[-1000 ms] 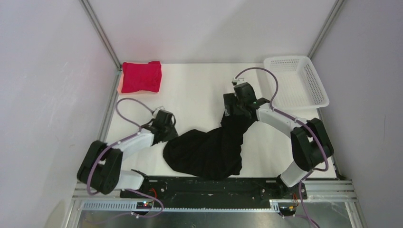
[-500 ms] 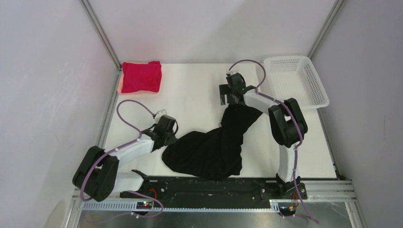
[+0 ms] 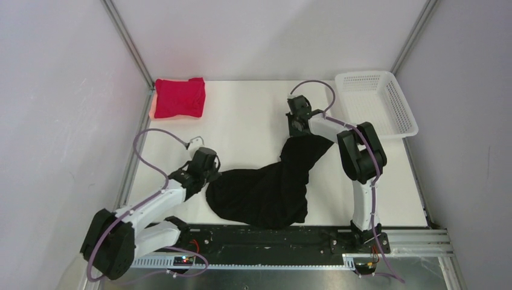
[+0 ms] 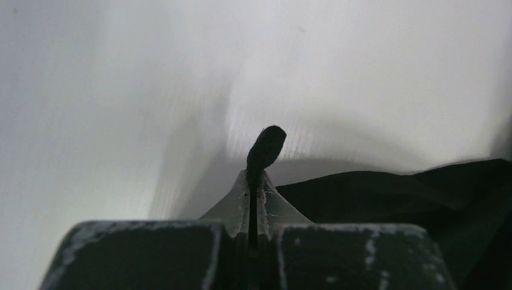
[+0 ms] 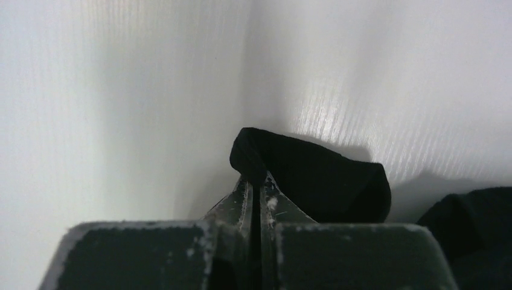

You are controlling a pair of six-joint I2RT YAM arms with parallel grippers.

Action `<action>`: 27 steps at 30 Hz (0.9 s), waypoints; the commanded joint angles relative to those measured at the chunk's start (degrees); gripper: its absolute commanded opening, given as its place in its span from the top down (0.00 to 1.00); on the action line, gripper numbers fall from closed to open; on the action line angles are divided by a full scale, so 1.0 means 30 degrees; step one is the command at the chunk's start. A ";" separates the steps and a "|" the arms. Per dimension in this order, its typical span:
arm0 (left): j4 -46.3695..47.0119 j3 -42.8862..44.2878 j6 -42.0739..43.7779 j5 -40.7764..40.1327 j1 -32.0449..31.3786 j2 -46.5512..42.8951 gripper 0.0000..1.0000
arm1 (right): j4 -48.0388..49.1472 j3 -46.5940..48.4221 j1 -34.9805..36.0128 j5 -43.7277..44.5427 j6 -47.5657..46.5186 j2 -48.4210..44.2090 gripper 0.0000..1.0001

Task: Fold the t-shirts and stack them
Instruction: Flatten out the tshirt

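Setting was a robotics lab cell: a white desk [image 3: 253, 121] boxed in by plain white wall panels [image 3: 265, 36] held in bare aluminium posts [image 3: 130, 45]. A left arm [image 3: 163, 196] and a right arm [image 3: 356, 151], both white and black, were bolted to a black rail [image 3: 272, 235] on a metal frame [image 3: 272, 261] at the near edge. Purple cables [image 3: 312, 83] looped exposed along them.

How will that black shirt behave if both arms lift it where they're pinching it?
Probably floppy: the black shirt lies crumpled in soft folds, so it should sag between the left tool and right tool. Each grip catches only a small edge, so it might slip free.
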 commanded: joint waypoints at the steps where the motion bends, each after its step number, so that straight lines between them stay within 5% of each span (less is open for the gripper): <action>1: 0.0182 0.0403 -0.0147 -0.2334 -0.0076 -0.2341 1.00 | 0.0310 0.0129 0.0229 0.0830 -0.0448 -0.2466 1.00; 9: 0.0194 0.2617 0.1819 -0.5911 -0.0064 -0.7311 1.00 | 0.1240 -0.1177 0.0272 0.3379 -0.2078 -0.9991 1.00; 19: 0.0191 0.7459 0.5974 -0.8656 -0.0077 -1.2135 1.00 | 0.1410 -0.2650 0.0257 0.1533 -0.3161 -1.9390 1.00; 27: 0.0183 1.0688 0.7653 -0.6042 -0.0057 -1.5535 1.00 | 0.1608 -0.2540 0.0306 -0.2842 -0.3506 -2.5349 1.00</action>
